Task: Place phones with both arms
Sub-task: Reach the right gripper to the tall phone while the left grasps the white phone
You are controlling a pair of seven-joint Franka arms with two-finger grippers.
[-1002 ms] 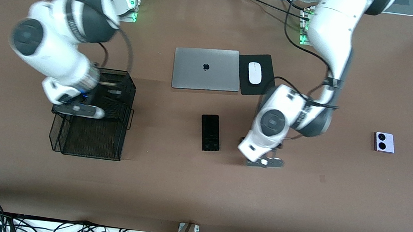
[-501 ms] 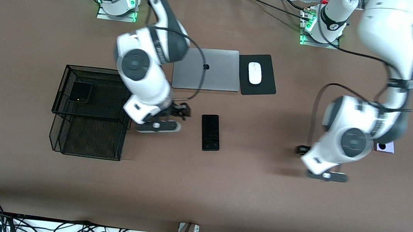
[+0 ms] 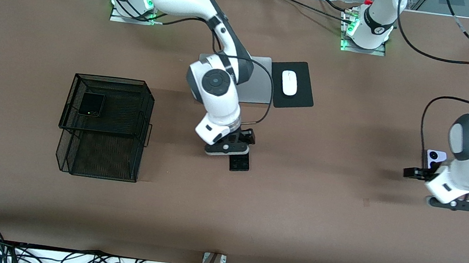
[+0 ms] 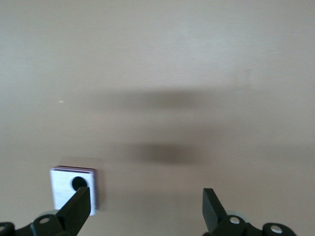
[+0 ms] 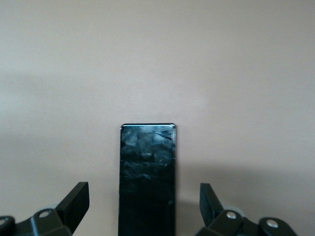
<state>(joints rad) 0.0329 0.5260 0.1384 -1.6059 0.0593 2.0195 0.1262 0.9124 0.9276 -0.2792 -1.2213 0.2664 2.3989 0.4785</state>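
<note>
A long slim black phone (image 3: 240,163) (image 5: 147,177) lies in the middle of the table. My right gripper (image 3: 238,143) (image 5: 145,204) hovers over it, open, with the phone centred between the fingers and a gap on each side. A pale lilac phone (image 3: 434,158) (image 4: 74,192) with two black circles lies toward the left arm's end. My left gripper (image 3: 418,173) (image 4: 145,211) is open above the table beside it, and one finger (image 4: 76,212) overlaps the phone's edge. A small black flip phone (image 3: 91,104) rests in the mesh basket.
The black wire basket (image 3: 100,165) stands toward the right arm's end. A silver laptop (image 3: 258,81), partly covered by the right arm, and a white mouse (image 3: 289,82) on a black mat (image 3: 302,99) lie farther from the front camera than the slim phone.
The right arm swung from the basket to over the slim black phone, with the flip phone left in the basket. The left arm swung from mid-table to the lilac phone.
</note>
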